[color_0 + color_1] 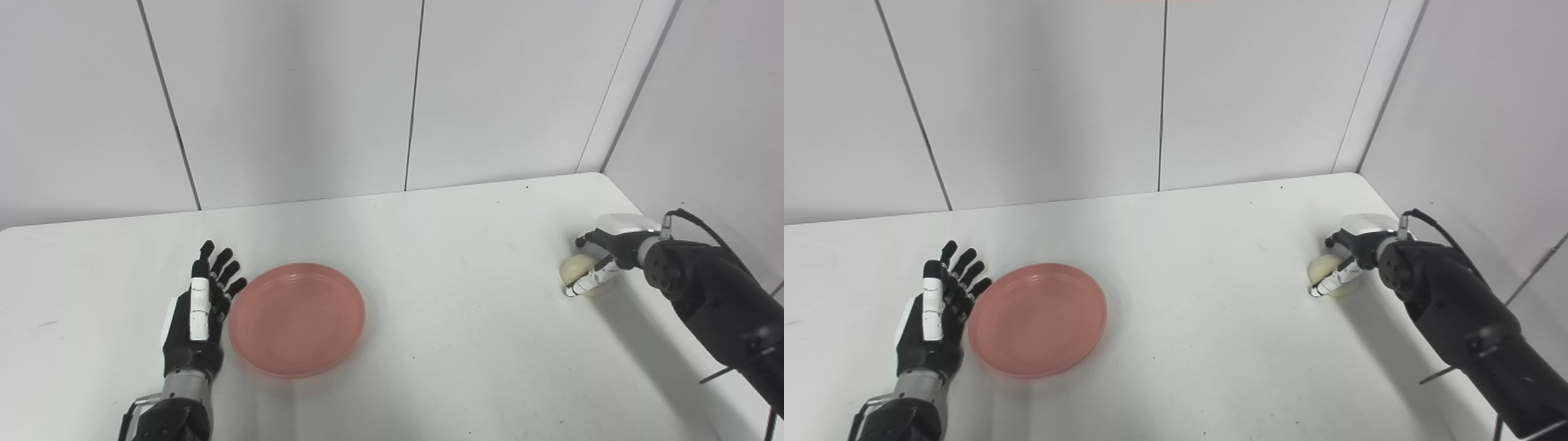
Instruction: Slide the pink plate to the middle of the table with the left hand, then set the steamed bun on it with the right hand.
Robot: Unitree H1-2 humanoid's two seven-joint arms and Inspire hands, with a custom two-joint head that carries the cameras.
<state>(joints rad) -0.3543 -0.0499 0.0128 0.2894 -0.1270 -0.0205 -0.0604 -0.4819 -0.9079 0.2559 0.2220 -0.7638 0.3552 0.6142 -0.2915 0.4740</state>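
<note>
The pink plate [297,318] lies flat on the white table [465,318], left of the middle. My left hand [199,318] is open with straight fingers, edge-on beside the plate's left rim, touching it or nearly so. The pale steamed bun [579,268] rests on the table near the right edge. My right hand [612,248] reaches over it from the right, with fingers behind the bun and the thumb across its front, not yet closed around it. The same scene shows in the right eye view: plate [1038,318], bun [1322,267].
White wall panels [416,92] stand along the table's far edge, and another wall runs close along the right edge. The right arm's black cable [704,226] loops above the wrist. Bare tabletop lies between plate and bun.
</note>
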